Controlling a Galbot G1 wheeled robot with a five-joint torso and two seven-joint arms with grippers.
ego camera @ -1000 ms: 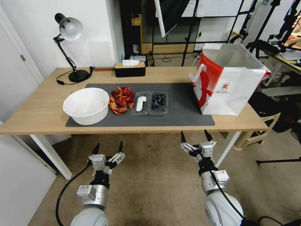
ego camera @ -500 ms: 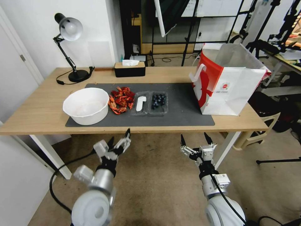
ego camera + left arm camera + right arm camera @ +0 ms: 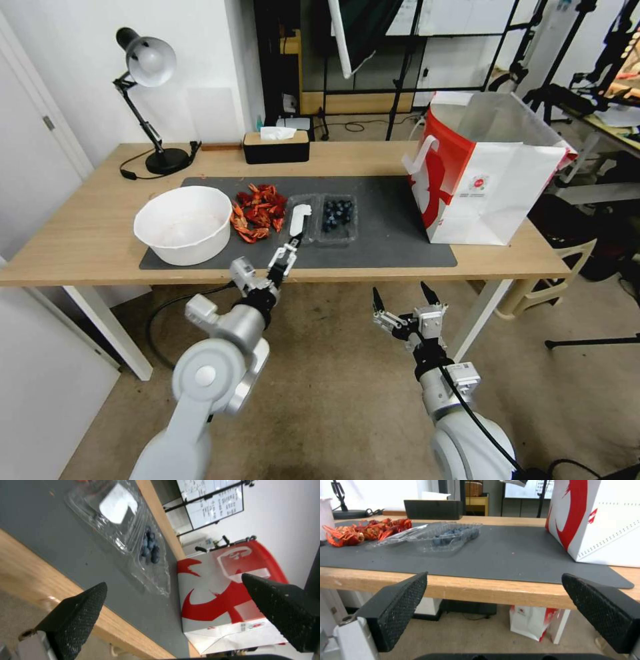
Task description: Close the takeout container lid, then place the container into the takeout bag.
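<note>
The takeout container (image 3: 338, 217) lies open on the grey mat, its blueberries showing, also in the wrist views (image 3: 150, 547) (image 3: 453, 536). The clear lid (image 3: 299, 221) with its white sticker lies flat beside it, toward the crayfish (image 3: 115, 507) (image 3: 400, 536). The takeout bag (image 3: 490, 175) stands open at the mat's right end (image 3: 226, 600) (image 3: 603, 517). My left gripper (image 3: 283, 255) (image 3: 173, 580) is open, over the table's front edge just short of the lid. My right gripper (image 3: 402, 300) (image 3: 493, 574) is open, in front of the table edge.
A white bowl (image 3: 183, 224) sits at the mat's left end, with a pile of red crayfish (image 3: 257, 213) between it and the lid. A desk lamp (image 3: 149, 100) and black tissue box (image 3: 275, 146) stand at the table's back. Chairs and stands crowd the right side.
My left arm has risen and reached forward from in front of the table to the front edge near the lid. The right gripper has sunk slightly and drifted left.
</note>
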